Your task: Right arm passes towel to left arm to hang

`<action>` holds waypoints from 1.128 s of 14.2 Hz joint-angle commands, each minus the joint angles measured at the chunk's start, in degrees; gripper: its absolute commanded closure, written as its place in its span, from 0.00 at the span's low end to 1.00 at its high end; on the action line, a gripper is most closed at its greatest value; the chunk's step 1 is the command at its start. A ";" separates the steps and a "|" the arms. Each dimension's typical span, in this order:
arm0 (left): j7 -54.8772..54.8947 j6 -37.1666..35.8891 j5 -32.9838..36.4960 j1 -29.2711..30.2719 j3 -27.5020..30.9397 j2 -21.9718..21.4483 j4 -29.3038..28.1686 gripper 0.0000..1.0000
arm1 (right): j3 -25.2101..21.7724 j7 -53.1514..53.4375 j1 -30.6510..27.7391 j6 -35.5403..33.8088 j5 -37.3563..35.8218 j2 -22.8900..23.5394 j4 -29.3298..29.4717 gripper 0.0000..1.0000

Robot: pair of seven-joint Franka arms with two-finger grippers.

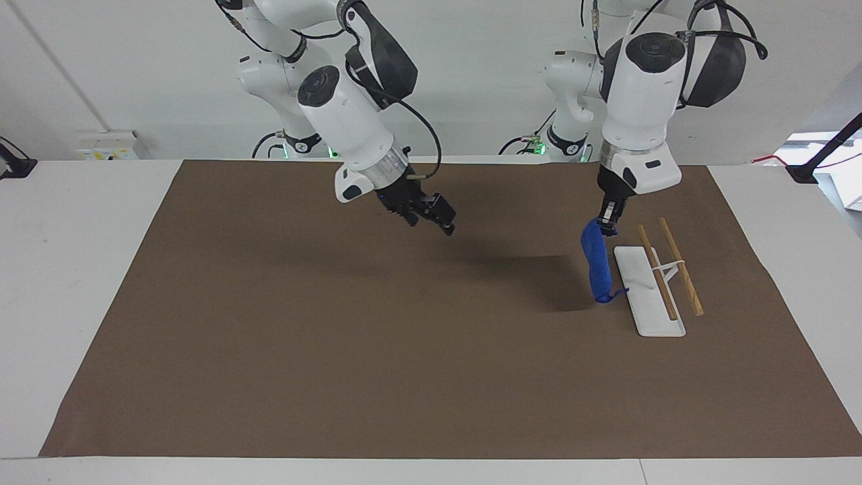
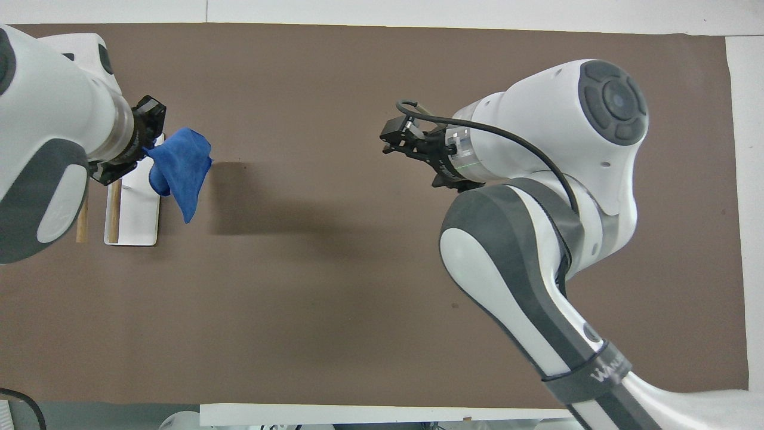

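- The towel [image 1: 597,264] is pinched at its top corner by the closed left gripper [image 1: 608,225] and hangs lengthwise, just beside the rack [image 1: 656,281].
- Nothing is held by the right gripper [image 1: 438,219], opened over mid-mat.

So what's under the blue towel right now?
The towel hangs from the left pincer, with brown mat and its shadow beneath, beside the white rack base. Its lower tip may touch the base edge; unclear.

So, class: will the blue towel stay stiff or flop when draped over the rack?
Probably floppy: the towel hangs limp from the left gripper. Likely light, held by one pinched corner. It should drape over the rack.
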 commanded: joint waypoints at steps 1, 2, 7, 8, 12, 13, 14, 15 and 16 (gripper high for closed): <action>7.79 -0.17 0.88 5.23 -0.16 -0.82 -1.20 0.99 | 0.23 -13.05 -4.50 -7.65 -11.70 -3.09 0.02 0.00; 10.26 0.53 0.88 6.65 -0.16 -0.82 -1.29 0.99 | 0.23 -17.80 -6.35 -11.60 -15.41 -4.06 0.98 0.00; 23.79 9.92 0.88 17.45 -0.25 -0.73 -4.01 0.99 | 0.23 -35.57 -18.48 -34.81 -20.35 -4.86 15.10 0.00; 26.69 12.64 0.88 19.65 -0.25 -0.91 -5.41 0.99 | 0.15 -37.95 -19.62 -37.80 -21.41 -4.69 18.71 0.00; 31.89 20.30 0.88 24.49 -0.25 -1.26 -9.38 0.99 | 0.23 -41.48 -24.12 -43.10 -19.49 -5.30 22.00 0.00; 32.95 21.27 0.88 25.55 -0.25 -1.08 -9.99 0.99 | 0.32 -41.49 -24.21 -43.89 -19.31 -5.39 21.91 0.00; 33.57 23.02 0.88 26.08 -0.25 -1.08 -11.56 0.99 | 0.32 -41.66 -24.47 -43.81 -18.87 -5.56 21.21 0.00; 33.49 26.00 0.88 26.17 -0.25 -1.60 -15.15 0.97 | 0.32 -41.58 -24.64 -43.46 -18.70 -6.78 18.59 0.00; 33.66 28.64 0.88 26.18 -0.25 -1.87 -17.88 0.91 | 0.41 -41.57 -23.95 -43.55 -18.61 -7.49 17.43 0.00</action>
